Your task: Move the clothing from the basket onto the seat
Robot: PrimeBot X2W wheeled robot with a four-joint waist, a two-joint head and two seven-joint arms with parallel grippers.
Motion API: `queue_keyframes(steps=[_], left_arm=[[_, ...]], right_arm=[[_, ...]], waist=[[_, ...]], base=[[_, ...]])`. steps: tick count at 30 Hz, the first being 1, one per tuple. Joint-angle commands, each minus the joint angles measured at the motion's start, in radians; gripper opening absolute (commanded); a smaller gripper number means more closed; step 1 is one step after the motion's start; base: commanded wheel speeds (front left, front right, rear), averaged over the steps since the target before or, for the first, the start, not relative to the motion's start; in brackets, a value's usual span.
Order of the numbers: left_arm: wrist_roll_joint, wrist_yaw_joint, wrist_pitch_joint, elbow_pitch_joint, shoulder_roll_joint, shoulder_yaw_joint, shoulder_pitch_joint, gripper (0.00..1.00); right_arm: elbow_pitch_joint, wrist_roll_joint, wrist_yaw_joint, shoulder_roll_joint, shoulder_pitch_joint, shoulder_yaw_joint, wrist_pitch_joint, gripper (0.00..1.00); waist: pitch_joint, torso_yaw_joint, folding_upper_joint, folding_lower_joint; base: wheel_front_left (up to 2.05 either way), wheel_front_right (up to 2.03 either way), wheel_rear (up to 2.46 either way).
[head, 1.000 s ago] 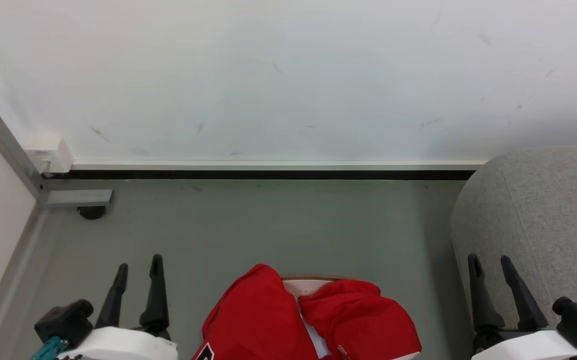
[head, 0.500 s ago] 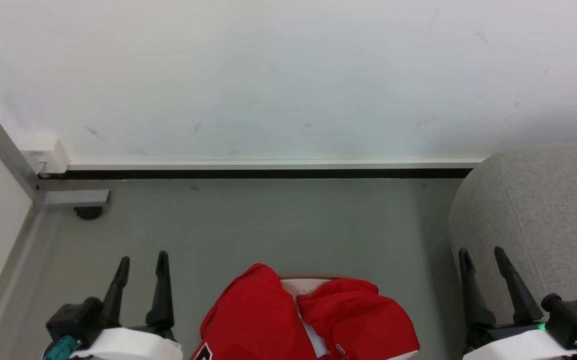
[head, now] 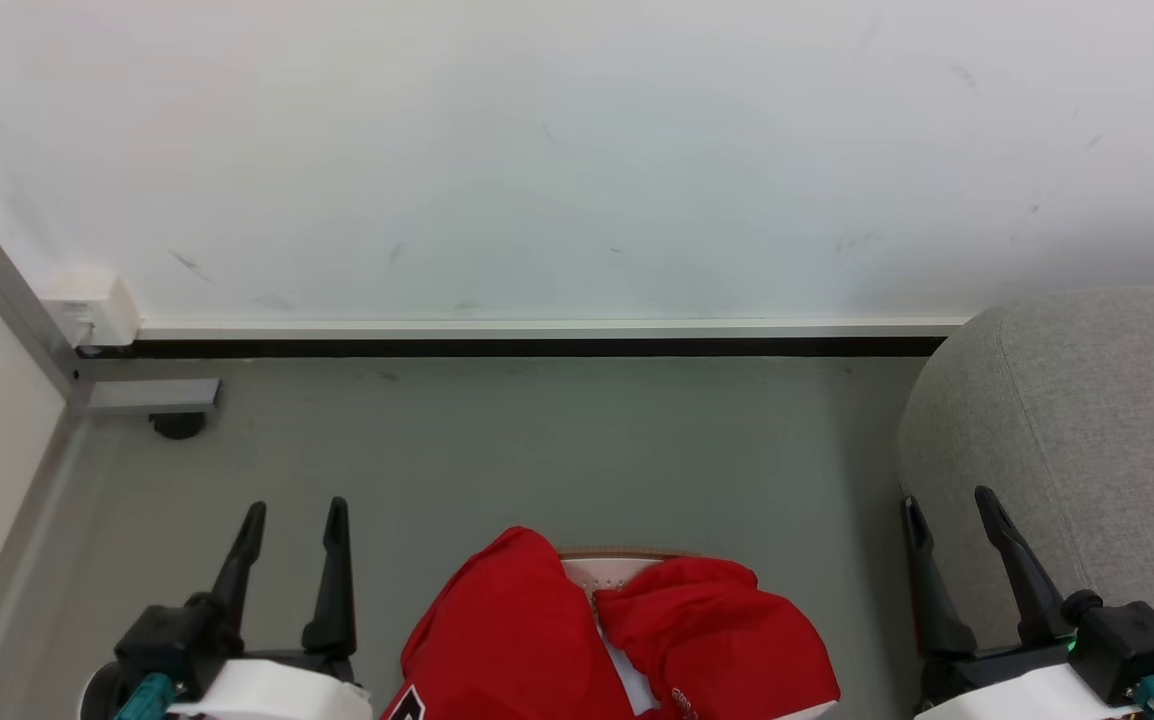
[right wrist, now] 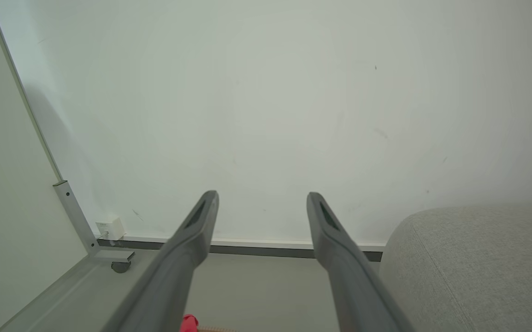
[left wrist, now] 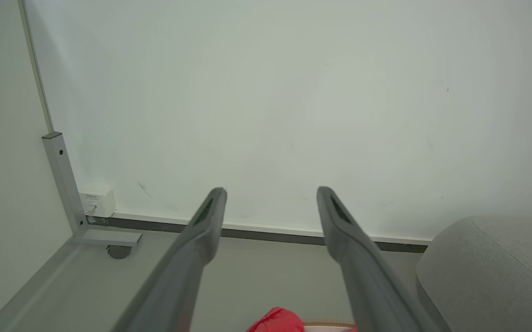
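Note:
Shiny red clothing [head: 617,640] is heaped at the bottom middle of the head view, covering most of the cream basket [head: 609,567], whose brown rim and perforated wall peek out between two red folds. The light-grey seat [head: 1087,440] fills the right side. My left gripper [head: 295,512] stands open to the left of the heap, holding nothing. My right gripper [head: 945,502] stands open to the right of it, in front of the seat's rounded edge. In the left wrist view the open fingers [left wrist: 210,216] frame the wall, with a tip of red clothing [left wrist: 276,321] below.
A white wall [head: 577,150] with a dark skirting strip closes the far side. A grey metal partition foot [head: 142,396] with a castor and a white socket box [head: 87,305] sit at the far left. Grey floor [head: 557,450] lies between basket and wall.
Both grippers have shifted a little: the left one to the right and up, the right one to the left and up. The clothing and basket have stayed put.

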Motion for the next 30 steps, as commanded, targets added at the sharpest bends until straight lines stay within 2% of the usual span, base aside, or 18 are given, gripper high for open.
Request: queue_keyframes(steps=[1,19,30], left_arm=[[0.022,-0.004,-0.011,-0.007,0.004,0.001,-0.001,1.00],[0.116,-0.045,-0.043,0.008,-0.014,0.026,-0.008,1.00],[0.113,-0.056,-0.042,0.010,-0.018,0.036,-0.005,1.00]], right_arm=[[-0.009,-0.017,-0.001,-0.001,-0.012,0.002,-0.007,1.00],[-0.010,-0.120,-0.002,-0.001,-0.016,0.023,-0.041,1.00],[-0.009,-0.115,-0.002,-0.001,-0.015,0.026,-0.039,1.00]], waist=[[0.000,0.000,0.0000,0.0000],[0.004,-0.002,0.0000,0.0000],[0.000,-0.003,0.0000,0.0000]], base=[[0.00,0.00,0.00],[0.00,0.00,0.00],[0.00,0.00,0.00]])
